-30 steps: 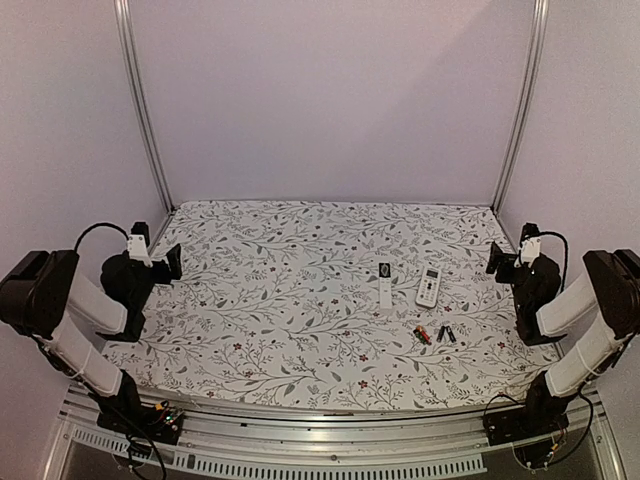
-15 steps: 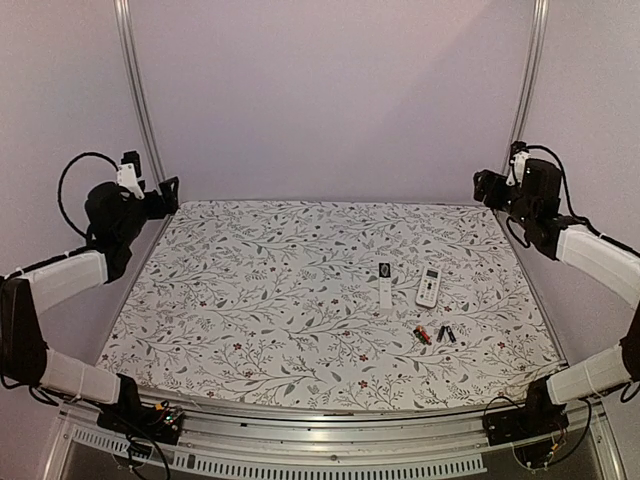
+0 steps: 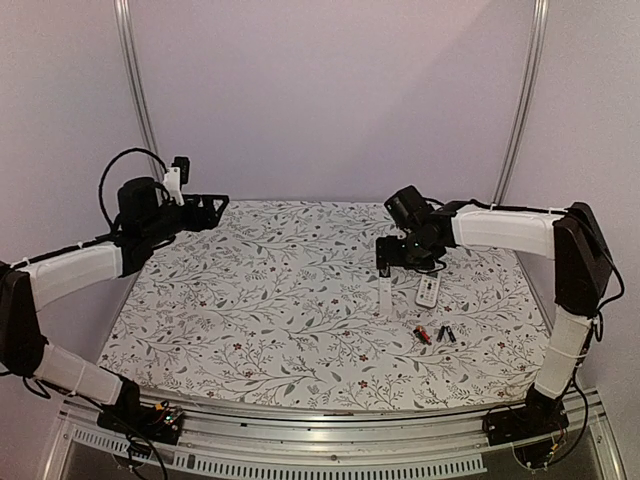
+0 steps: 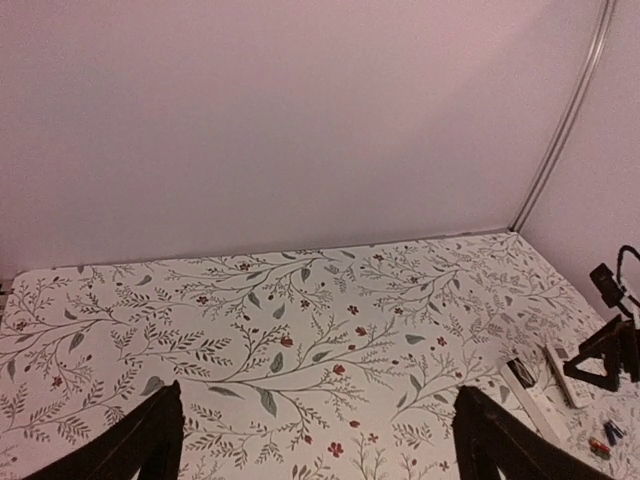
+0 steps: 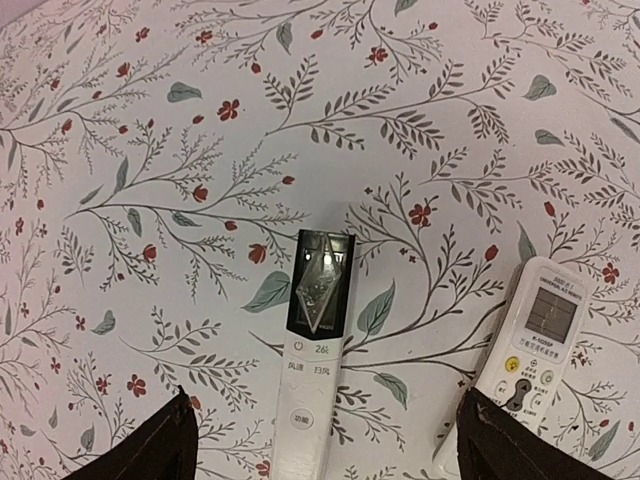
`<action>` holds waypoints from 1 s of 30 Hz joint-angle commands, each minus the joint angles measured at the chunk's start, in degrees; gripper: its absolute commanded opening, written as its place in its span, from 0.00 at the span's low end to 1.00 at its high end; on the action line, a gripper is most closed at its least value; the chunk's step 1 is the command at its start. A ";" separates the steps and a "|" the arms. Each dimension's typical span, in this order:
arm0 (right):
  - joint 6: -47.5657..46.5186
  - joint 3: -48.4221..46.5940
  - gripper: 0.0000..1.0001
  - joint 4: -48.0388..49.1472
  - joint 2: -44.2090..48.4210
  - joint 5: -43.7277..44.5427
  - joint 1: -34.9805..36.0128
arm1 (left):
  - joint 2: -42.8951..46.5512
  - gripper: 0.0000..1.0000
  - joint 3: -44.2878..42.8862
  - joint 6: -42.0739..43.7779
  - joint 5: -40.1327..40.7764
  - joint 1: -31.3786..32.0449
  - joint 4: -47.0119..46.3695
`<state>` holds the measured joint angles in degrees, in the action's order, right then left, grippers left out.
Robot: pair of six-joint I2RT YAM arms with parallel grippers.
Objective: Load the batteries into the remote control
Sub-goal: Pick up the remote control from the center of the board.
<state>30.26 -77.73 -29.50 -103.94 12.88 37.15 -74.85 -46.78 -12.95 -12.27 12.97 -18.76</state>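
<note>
Two remotes lie on the right of the floral table: a slim white remote with a black top and a wider white remote with a small screen. In front of them lie the batteries, one red and two black, also seen small in the left wrist view. My right gripper hovers open over the slim remote, one finger on each side, not touching it. Far from all of these, my left gripper hangs open and empty above the back-left of the table.
The floral cloth covers the whole table, with plain walls and metal posts behind. The right arm reaches across from the right edge, above the remotes.
Both arms have moved from their folded rest at the table's sides. The right one swung in over the remotes; the left one stretched out over the back-left corner.
</note>
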 commanded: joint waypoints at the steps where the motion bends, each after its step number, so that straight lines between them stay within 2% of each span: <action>1: 2.69 -5.62 0.88 -10.24 -7.66 0.77 1.69 | -2.86 0.93 -0.39 1.14 -2.25 2.04 2.22; 4: 3.22 -6.50 0.86 -10.61 -11.50 -0.29 2.41 | -2.99 0.93 0.03 2.31 -3.44 2.44 1.55; 9: 2.79 -6.64 0.76 -8.43 -14.45 -3.73 3.16 | -2.41 0.93 1.28 2.47 -3.75 2.67 -0.11; 12: 2.96 -6.89 0.63 -7.42 -15.80 -5.34 3.20 | -2.33 0.93 1.54 1.87 -4.04 2.75 0.02; 18: 2.56 -7.20 0.28 -6.76 -16.85 -6.79 3.19 | -0.62 0.92 1.52 1.23 -4.50 3.00 1.47; 22: -0.94 -8.11 0.12 -5.70 -14.41 -9.00 3.20 | 2.24 0.86 1.44 2.54 -7.72 3.75 2.27; 24: -5.88 -8.51 0.04 -3.77 -11.55 -11.89 3.19 | 4.03 0.84 0.98 4.36 -10.61 4.96 3.25; 28: -16.67 -7.32 0.03 3.63 -0.92 -24.32 3.18 | 7.16 0.83 -0.52 8.12 -18.05 9.39 5.74; 30: -21.15 -5.22 0.03 9.08 5.74 -34.97 3.20 | 8.42 0.83 -1.31 8.22 -22.82 11.77 5.97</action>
<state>21.06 -83.85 -32.71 -113.10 -3.81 40.07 -68.79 -46.11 -7.70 -24.73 20.58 -15.46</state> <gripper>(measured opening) 0.291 0.831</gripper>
